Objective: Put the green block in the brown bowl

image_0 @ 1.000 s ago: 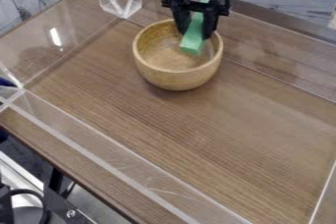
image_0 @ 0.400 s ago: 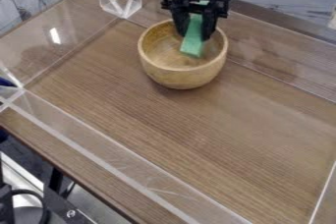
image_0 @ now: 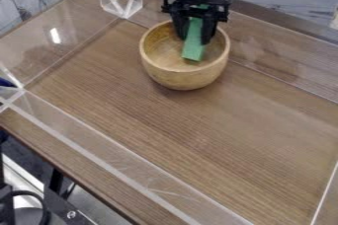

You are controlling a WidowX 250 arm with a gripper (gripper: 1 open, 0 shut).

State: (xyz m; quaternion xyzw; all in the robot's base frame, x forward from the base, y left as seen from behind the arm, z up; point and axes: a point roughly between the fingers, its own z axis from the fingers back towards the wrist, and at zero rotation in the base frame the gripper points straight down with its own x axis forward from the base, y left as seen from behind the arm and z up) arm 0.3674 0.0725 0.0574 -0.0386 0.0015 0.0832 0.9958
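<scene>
Pincer, one, black, two-fingered (image_0: pixel 196 14): grasping, so far as the view shows; its fingers close about the upper end of the block. Position: slightly lower than a moment ago.

Block, one, flat elongated bar of plain matte green (image_0: pixel 195 45): hanging below the pincer, steeply tilted, its top end between the fingers. Change: carried down a little with the pincer, its lower end now deeper within the bowl's outline. Whether that end touches the wood cannot be told.

Bowl, one, round, light-brown wood, thick-walled, paler grainy inside (image_0: pixel 161 79): directly beneath the pincer and extending from it toward the camera. Change: shifted slightly toward the right of the view since the earliest picture, perhaps from a nudge; level with its place in the second.

Significance: the carrying appears finished and the lowering under way; the task is judged nearly complete. Wanting: a short further descent, the release, and a straight withdrawal upward. Hazards, by judgement: the pincer brushing the far rim and pushing the bowl again, or the block toppling against the wall when let go.

Outlying: bench, brown wood-grained (image_0: pixel 199 145), beneath all and spreading cameraward of the pincer; angular white outline, pointed (image_0: pixel 121 0), well to the pincer's side, at view left.
</scene>
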